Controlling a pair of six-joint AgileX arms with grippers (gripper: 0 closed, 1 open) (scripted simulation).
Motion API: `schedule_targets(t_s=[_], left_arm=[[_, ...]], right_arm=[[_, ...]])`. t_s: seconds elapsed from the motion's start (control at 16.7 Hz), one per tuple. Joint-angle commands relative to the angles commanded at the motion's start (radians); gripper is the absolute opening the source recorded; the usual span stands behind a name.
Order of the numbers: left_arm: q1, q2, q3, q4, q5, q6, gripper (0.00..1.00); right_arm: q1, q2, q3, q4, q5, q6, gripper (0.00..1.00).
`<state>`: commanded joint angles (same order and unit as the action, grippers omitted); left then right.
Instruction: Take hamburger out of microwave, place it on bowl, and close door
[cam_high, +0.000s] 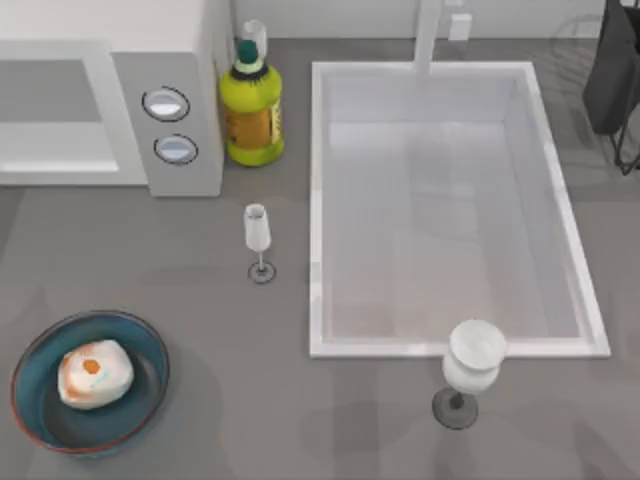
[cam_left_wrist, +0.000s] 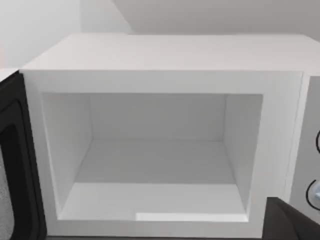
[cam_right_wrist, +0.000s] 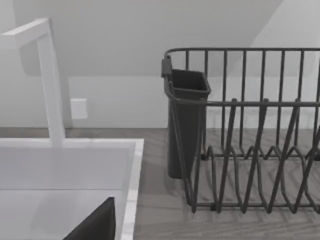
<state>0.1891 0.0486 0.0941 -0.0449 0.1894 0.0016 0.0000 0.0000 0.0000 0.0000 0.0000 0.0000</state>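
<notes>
The hamburger (cam_high: 94, 373), a pale lump with orange patches, lies inside the dark teal bowl (cam_high: 40, 420) at the table's front left. The white microwave (cam_high: 180, 60) stands at the back left, its grey panel carrying two round knobs. In the left wrist view its cavity (cam_left_wrist: 150, 165) is bare, and the door (cam_left_wrist: 11, 165) stands swung open beside it, dark inner face showing. A dark corner of my left gripper (cam_left_wrist: 292, 222) faces the cavity's front. A dark edge of my right gripper (cam_right_wrist: 95, 225) hangs over the sink.
A large white sink (cam_high: 560, 210) with a faucet (cam_right_wrist: 50, 80) fills the right half. A yellow-green bottle (cam_high: 250, 110) stands beside the microwave. Three glasses (cam_high: 258, 240) (cam_high: 472, 365) stand on the counter. A dark dish rack (cam_right_wrist: 250, 130) sits at the back right.
</notes>
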Motion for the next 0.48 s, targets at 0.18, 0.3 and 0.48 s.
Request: schedule_targets(t_s=[0.18,0.3,0.48], left_arm=[[-0.138,0.012,0.019,-0.007,-0.138,0.0,0.0],[-0.193,0.018,0.028,-0.01,-0.193,0.0,0.0],[-0.205,0.019,0.03,-0.011,-0.205,0.0,0.0]], right_arm=[[0.0,0.0,0.0,0.0,0.0,0.0,1.0],[0.0,0.0,0.0,0.0,0.0,0.0,1.0],[0.0,0.0,0.0,0.0,0.0,0.0,1.0]])
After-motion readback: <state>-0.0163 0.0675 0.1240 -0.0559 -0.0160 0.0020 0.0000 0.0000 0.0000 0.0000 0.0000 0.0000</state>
